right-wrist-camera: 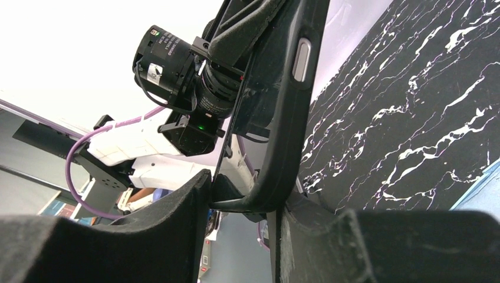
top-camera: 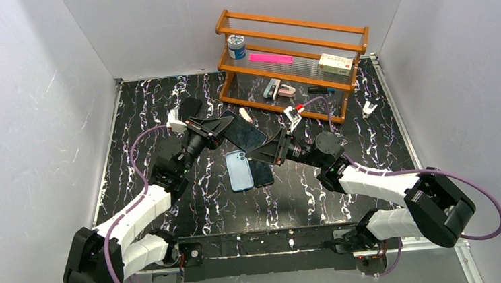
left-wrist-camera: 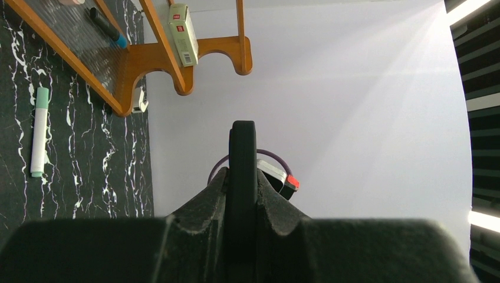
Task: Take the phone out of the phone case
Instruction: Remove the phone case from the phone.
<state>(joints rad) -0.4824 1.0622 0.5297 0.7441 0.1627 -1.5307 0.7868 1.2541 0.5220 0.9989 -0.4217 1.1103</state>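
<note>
A black phone in its black phone case is held off the table between both arms. My left gripper is shut on its upper left end; in the left wrist view the case shows edge-on between the pads of that gripper. My right gripper is shut on the lower right corner. In the right wrist view the case rim with its side button sits between the fingers of that gripper, and the corner of the case bulges away from the thin screen edge.
A blue phone and a black phone lie on the table below the held one. A wooden rack with small items stands at the back. A green-and-white marker and a white clip lie near it.
</note>
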